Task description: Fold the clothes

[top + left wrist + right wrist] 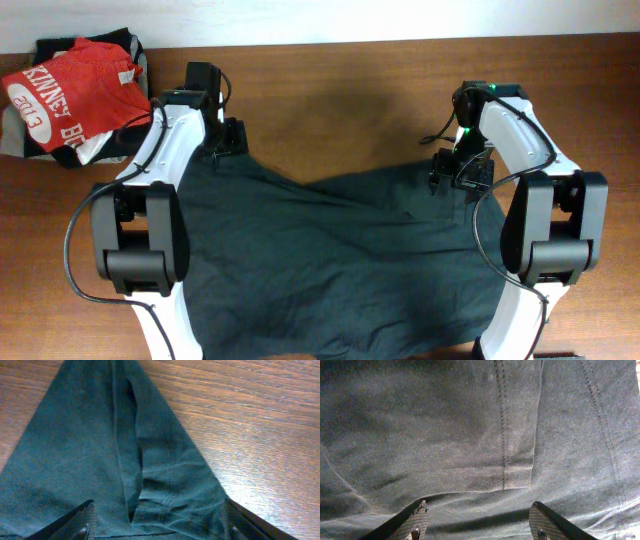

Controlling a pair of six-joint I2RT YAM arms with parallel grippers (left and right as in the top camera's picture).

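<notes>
A black T-shirt lies spread over the near half of a wooden table, its far edge dipping in the middle between 2 robot arms, one at each far corner of the cloth. From overhead, the left gripper sits at the shirt's far-left corner and the right gripper over its far-right part. The arms' own links crowd the fingertips there, so the jaw spread cannot be read from above.

The wrist cameras supply it. The left wrist view shows both fingers set wide apart at the frame's bottom corners. A tapering point of the shirt lies between them with a fold line down its middle and wood on either side; nothing is pinched.

The right wrist view is filled with fabric — a double-stitched seam ending at a hem. The 2 ribbed pads stand wide apart just past it, gripping nothing. Whether they touch the cloth is hard to tell.

Only the overhead view takes in the table's far-left corner. There a red T-shirt with white lettering rests on what appears to be a small heap of darker garments, just beside the left arm and apart from the black shirt. The arms overlap the shirt's left and right sides, hiding those edges.
</notes>
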